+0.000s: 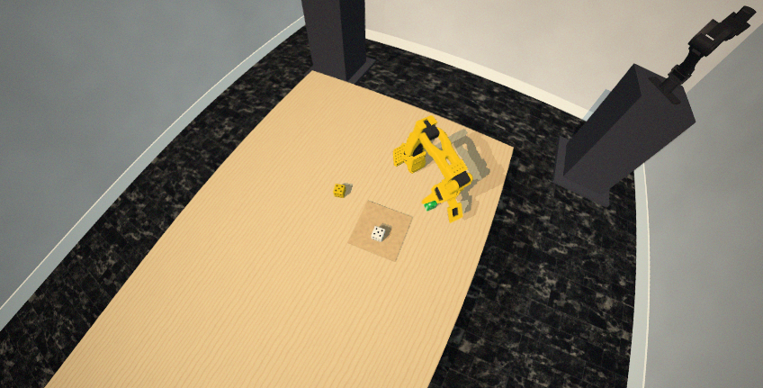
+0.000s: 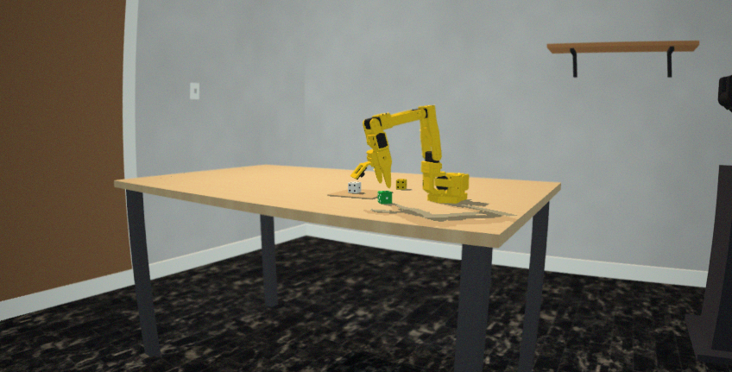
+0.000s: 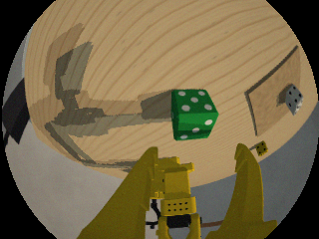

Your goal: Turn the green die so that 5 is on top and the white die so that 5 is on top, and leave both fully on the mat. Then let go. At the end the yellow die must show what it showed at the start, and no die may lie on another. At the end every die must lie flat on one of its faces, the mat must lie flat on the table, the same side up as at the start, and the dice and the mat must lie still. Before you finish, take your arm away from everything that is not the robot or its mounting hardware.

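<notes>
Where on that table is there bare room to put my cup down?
The wide stretch beyond the mat, away from the arm's base, is free. It's crowded around the green die, under the end effector.
</notes>
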You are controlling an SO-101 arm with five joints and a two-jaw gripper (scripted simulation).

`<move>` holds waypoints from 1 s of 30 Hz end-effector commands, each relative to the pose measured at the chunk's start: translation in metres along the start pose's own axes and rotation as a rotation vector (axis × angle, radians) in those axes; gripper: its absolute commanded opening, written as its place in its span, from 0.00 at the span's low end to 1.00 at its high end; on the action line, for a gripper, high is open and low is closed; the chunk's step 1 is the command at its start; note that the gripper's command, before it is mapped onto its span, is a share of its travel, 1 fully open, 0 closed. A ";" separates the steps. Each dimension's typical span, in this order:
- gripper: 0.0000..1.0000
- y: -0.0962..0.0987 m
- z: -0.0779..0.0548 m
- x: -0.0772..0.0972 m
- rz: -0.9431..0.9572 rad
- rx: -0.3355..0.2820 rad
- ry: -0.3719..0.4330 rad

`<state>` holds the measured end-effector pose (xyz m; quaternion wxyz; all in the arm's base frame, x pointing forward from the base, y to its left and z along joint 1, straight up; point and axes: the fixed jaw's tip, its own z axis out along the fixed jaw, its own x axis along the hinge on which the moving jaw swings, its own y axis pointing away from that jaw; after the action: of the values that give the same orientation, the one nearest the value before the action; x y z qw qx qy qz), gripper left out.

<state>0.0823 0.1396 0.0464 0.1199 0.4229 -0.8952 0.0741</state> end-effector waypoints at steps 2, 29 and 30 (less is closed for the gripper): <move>0.35 0.002 -0.003 -0.003 0.002 -0.001 -0.018; 0.35 0.002 -0.002 -0.004 0.010 0.001 0.000; 0.35 0.002 -0.001 -0.004 0.009 0.001 0.003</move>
<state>0.0828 0.1403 0.0429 0.1296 0.4193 -0.8949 0.0806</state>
